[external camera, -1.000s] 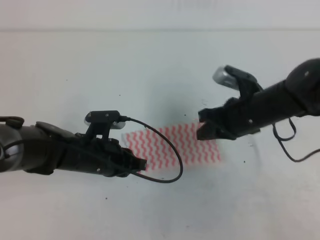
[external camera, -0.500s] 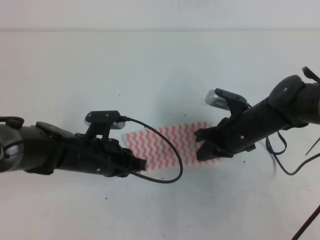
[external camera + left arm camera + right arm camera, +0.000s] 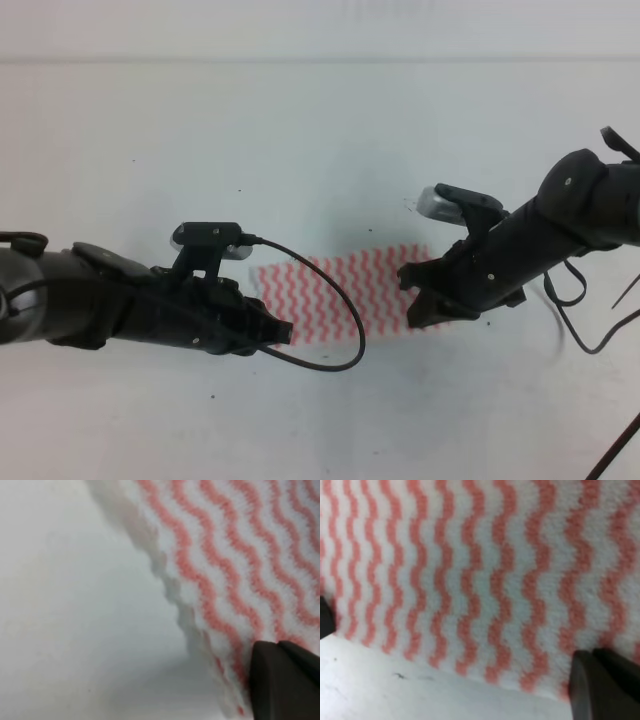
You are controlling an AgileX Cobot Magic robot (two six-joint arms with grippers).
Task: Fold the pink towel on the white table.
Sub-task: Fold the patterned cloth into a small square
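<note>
The pink towel (image 3: 340, 292), striped pink and white, lies flat on the white table (image 3: 300, 130) between my two arms. My left gripper (image 3: 284, 330) sits low at the towel's near-left corner. In the left wrist view its dark fingertips (image 3: 285, 680) are pressed together over the towel's scalloped edge (image 3: 200, 605). My right gripper (image 3: 415, 302) is down at the towel's right edge. In the right wrist view the towel (image 3: 470, 580) fills the frame, and the two dark fingertips (image 3: 607, 685) are closed together at its near edge.
A black cable (image 3: 340, 310) loops from the left wrist camera over the towel's middle. More cables (image 3: 590, 320) hang off the right arm. The table's far edge (image 3: 320, 60) runs along the top. Small dark specks (image 3: 240, 190) dot the white surface.
My right gripper has come down and shifted slightly right onto the towel's right edge, laying the cloth flat. The left arm has stayed still.
</note>
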